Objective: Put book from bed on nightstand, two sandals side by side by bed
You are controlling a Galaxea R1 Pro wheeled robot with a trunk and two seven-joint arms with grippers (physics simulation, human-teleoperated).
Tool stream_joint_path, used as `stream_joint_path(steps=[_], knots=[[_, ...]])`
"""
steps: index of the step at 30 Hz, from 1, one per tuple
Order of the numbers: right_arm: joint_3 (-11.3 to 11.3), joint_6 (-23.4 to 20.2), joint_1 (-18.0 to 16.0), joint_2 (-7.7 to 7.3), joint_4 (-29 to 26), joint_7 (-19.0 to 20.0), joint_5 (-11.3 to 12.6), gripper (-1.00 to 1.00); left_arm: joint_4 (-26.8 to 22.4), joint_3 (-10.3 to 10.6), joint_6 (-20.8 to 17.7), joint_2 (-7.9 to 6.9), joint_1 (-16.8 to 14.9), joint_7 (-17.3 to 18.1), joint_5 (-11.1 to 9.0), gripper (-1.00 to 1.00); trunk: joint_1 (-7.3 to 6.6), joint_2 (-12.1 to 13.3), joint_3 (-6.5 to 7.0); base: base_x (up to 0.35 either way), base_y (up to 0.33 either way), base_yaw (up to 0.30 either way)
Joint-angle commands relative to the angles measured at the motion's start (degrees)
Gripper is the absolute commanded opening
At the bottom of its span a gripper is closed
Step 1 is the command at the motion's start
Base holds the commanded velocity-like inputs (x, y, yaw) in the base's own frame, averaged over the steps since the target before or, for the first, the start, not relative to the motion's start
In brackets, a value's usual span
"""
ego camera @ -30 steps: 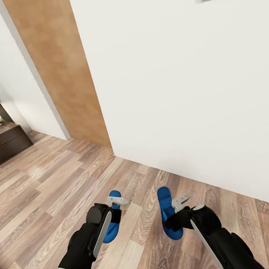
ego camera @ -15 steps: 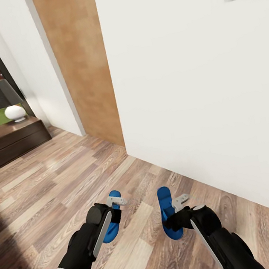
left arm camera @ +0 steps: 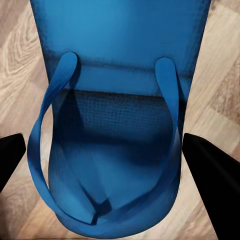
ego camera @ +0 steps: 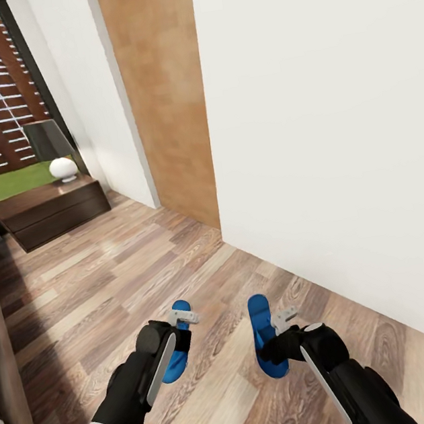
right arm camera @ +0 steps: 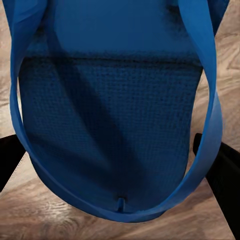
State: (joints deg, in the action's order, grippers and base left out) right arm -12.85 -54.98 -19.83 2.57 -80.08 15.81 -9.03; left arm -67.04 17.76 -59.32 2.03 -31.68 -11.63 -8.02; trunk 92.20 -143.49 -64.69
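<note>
The view has swung so the door sits more central, while each end effector, left and right, stays clamped on a blue sandal, left and right, low in frame.

No readable text, labels or numbers anywhere.

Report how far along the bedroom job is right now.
Done: nothing that shows. In hand: each gripper carries one blue sandal, the left gripper on the left sandal and the right gripper on the right sandal, above the wood floor. Left: set both sandals side by side by the bed, then move the book to a nightstand.
</note>
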Motion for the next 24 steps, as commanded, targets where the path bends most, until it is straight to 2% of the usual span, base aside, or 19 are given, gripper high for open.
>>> stream_joint_path(steps=[1,12,24], knots=[[0.0,-0.2,0.0,0.02,-0.1,0.5,-0.6,-1.0,0.0,0.1,-0.2,0.0,0.0,-0.6,-0.5,-1.0,-0.01,0.0,-0.04,0.0,0.0,0.275],[0.0,-0.2,0.0,0.01,-0.1,0.5,-0.6,-1.0,0.0,0.1,-0.1,0.02,0.0,-0.6,-0.6,-1.0,-0.01,0.0,-0.02,0.0,0.0,0.263],[0.0,-0.2,0.0,-0.02,-0.1,0.6,-0.6,-1.0,0.0,0.1,-0.1,-0.01,0.0,-0.6,-0.6,-1.0,-0.01,0.0,-0.02,0.0,0.0,0.048]])
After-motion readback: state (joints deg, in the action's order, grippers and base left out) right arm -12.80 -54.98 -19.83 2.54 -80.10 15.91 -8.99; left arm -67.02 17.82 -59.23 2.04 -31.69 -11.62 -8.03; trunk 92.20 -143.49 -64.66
